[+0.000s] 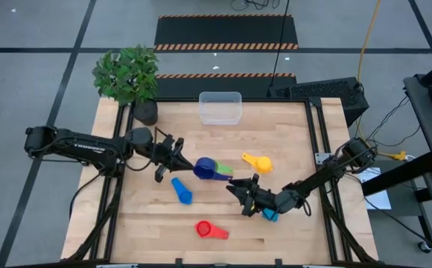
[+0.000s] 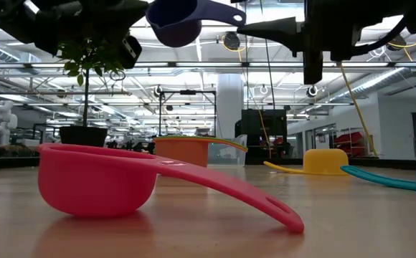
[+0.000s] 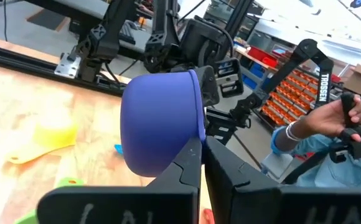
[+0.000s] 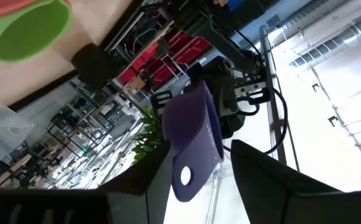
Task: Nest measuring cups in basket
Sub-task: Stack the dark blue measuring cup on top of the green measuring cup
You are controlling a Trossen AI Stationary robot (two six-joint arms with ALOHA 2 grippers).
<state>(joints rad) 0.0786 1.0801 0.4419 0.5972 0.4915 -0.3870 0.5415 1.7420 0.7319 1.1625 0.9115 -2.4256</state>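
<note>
Dark blue cup point(image 1: 205, 167): deep violet-blue bowl with a flat handle, up off the table at mid-board, lifted clear in the low view point(image 2: 178, 20).
Left gripper point(image 1: 179, 157): fingers clamped tight on the dark blue cup's rim; the left wrist view has the bowl point(image 3: 162, 127) sitting right at the fingertips.
Right gripper point(image 1: 240, 190): jaws partly apart, and the right wrist view puts the cup's handle point(image 4: 196, 146) between them; whether they press on it, I cannot tell.
Basket point(image 1: 220, 107): clear tub at the far edge of the table, beside the potted plant point(image 1: 130, 78).
Other cups: yellow point(image 1: 258, 161), blue point(image 1: 181, 190) and red point(image 1: 209, 230) lie scattered on the wood; green point(image 1: 223, 170) just beside the lifted cup.
Low view: an orange cup point(image 2: 186, 150) behind the red one.
Left wrist view only: a person's hand point(image 3: 333, 118) beyond the table.
</note>
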